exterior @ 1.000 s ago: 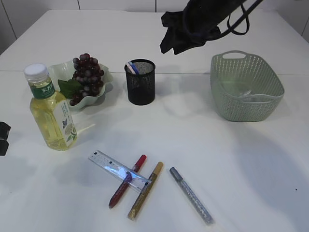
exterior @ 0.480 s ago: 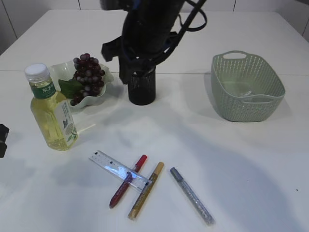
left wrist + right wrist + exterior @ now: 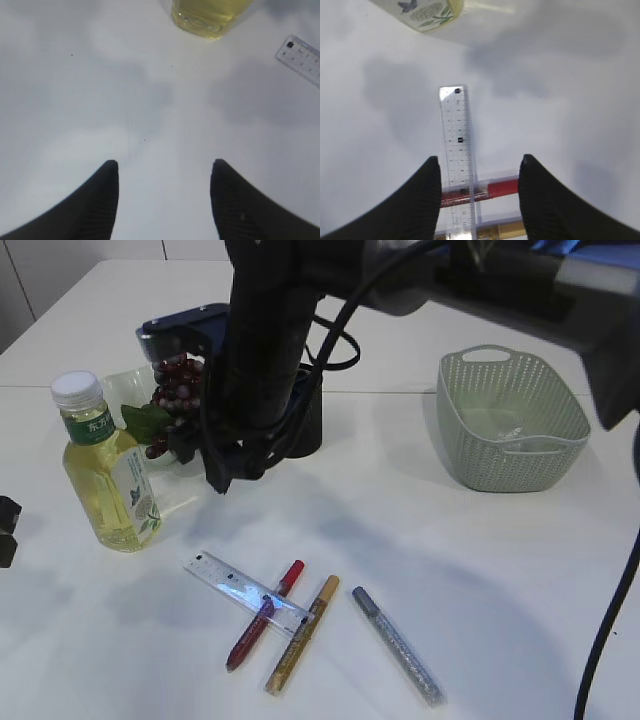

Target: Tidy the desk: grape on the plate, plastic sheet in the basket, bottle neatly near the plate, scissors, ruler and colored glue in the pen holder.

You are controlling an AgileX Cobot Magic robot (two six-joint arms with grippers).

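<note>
My right gripper (image 3: 226, 474) hangs open over the table in front of the plate, between the bottle and the pens. In the right wrist view the gripper (image 3: 480, 166) is above the clear ruler (image 3: 457, 145), which lies across a red glue pen (image 3: 492, 191) and a gold one (image 3: 506, 230). The ruler (image 3: 246, 593), red pen (image 3: 262, 616), gold pen (image 3: 300, 636) and silver pen (image 3: 396, 645) lie at the table's front. Purple grapes (image 3: 172, 388) rest on the plate (image 3: 122, 388). The bottle (image 3: 104, 468) stands upright left of it. A plastic sheet (image 3: 512, 434) lies in the basket (image 3: 512, 416). The scissors are hidden.
The black mesh pen holder (image 3: 308, 422) is mostly covered by my right arm. My left gripper (image 3: 165, 167) is open, well above bare table at the far left (image 3: 6, 528), with the bottle's base (image 3: 207, 17) and a ruler corner (image 3: 303, 59) ahead of it.
My right arm has swung from high at the back, leftward and down past the pen holder, to hang in front of the plate. The left gripper and the objects have stayed put.
</note>
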